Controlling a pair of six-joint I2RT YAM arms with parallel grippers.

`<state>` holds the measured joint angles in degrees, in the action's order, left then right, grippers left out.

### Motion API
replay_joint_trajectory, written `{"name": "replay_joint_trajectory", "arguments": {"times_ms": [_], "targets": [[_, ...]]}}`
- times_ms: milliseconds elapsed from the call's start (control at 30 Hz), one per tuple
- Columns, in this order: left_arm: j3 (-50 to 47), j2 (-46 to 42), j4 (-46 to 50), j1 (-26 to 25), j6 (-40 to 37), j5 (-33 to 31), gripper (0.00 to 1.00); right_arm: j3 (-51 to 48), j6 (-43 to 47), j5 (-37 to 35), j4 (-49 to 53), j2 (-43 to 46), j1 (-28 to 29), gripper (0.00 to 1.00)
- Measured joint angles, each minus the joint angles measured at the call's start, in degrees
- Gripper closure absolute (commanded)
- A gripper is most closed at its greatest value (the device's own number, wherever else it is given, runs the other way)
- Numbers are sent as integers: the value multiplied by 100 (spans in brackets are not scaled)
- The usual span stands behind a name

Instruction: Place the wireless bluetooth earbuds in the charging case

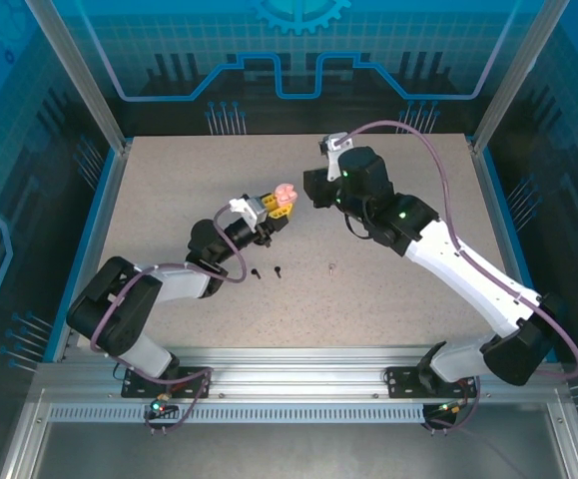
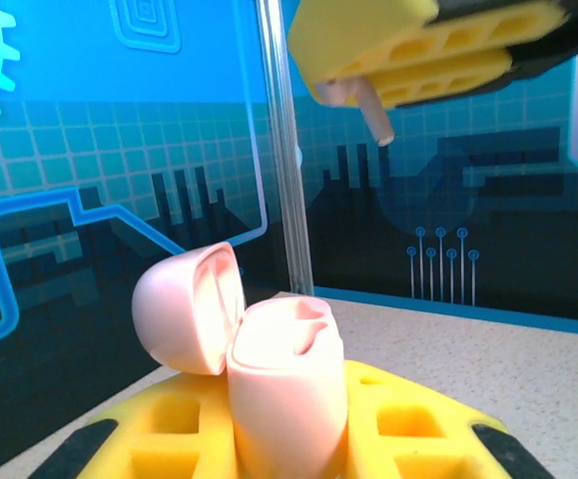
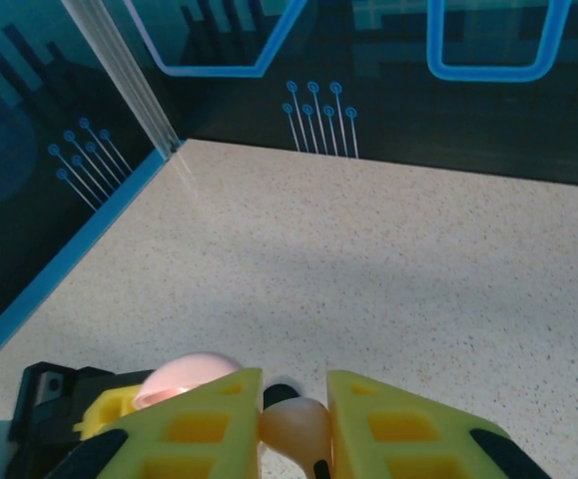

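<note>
My left gripper point(image 1: 275, 206) is shut on the pale pink charging case point(image 2: 289, 384) and holds it upright above the table. The case's lid point(image 2: 184, 309) is hinged open to the left. My right gripper point(image 3: 293, 424) is shut on a pale pink earbud point(image 3: 294, 429). In the left wrist view the right gripper point(image 2: 408, 55) hangs above and to the right of the case, apart from it, with the earbud's stem point(image 2: 376, 118) pointing down. Two black earbuds point(image 1: 257, 271) point(image 1: 279, 269) and one pale earbud point(image 1: 331, 266) lie on the table.
The speckled table point(image 1: 388, 299) is walled by blue printed panels, with a clear post point(image 2: 287, 150) at the far left corner. The right arm's purple cable point(image 1: 448, 190) loops over the table's right side.
</note>
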<state>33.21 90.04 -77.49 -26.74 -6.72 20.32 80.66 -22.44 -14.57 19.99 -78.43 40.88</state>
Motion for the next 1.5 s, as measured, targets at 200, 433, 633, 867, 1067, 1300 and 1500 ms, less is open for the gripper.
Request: {"name": "replay_joint_trajectory", "arguments": {"times_ms": [200, 433, 633, 867, 1067, 1300, 1500], "targets": [[160, 90, 2, -155, -422, -63, 100, -492, 96, 129, -710, 201, 160, 77], [254, 90, -2, -179, -568, -66, 100, -872, 240, 284, -1377, 199, 328, 77], [267, 90, -37, -186, -568, -63, 100, -1034, 262, 310, -1799, 199, 376, 77], [269, 90, -42, -190, -564, -63, 100, -1110, 256, 310, -2000, 199, 385, 78], [273, 90, -42, -192, -538, -63, 100, -1163, 232, 308, -2107, 168, 387, 78], [275, 90, -42, -192, -525, -63, 100, -1191, 173, 310, -2140, 105, 387, 79], [275, 90, -42, -192, -518, -63, 100, -1255, 146, 308, -2173, 37, 387, 79]]}}
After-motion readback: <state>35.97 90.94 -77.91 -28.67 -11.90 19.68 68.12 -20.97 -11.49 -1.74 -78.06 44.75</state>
